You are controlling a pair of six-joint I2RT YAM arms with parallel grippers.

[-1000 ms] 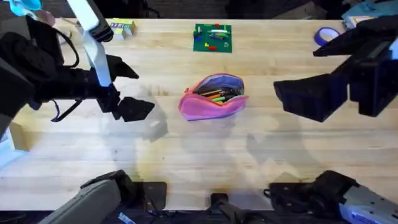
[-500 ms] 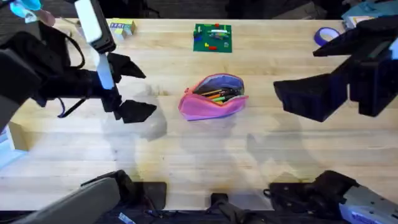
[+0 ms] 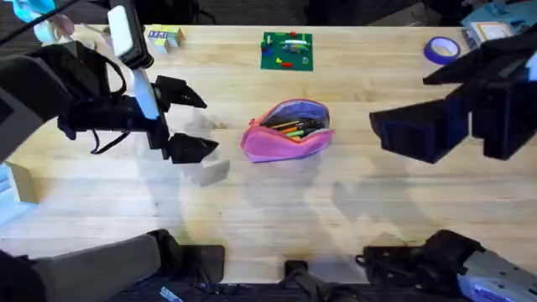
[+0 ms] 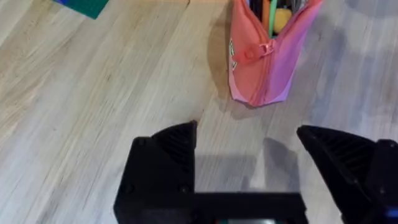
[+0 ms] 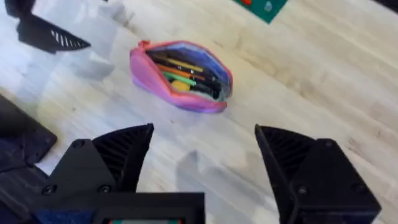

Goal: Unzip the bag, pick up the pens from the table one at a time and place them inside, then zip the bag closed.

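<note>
One bag (image 3: 287, 132), several pens (image 3: 292, 127), two claws.

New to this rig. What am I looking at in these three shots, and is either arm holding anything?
Two robot arms work at a wooden table. One camera looks down from above; the other two sit on the wrists, each showing its own black fingers at the bottom edge.

The left gripper and the right gripper are both open and hold nothing.

Mid-table lies the pink bag, unzipped, with the pens already inside. The left wrist view shows its zipper end.

At the far edge are a green board with small pieces, a purple tape roll and a small yellow box.
</note>
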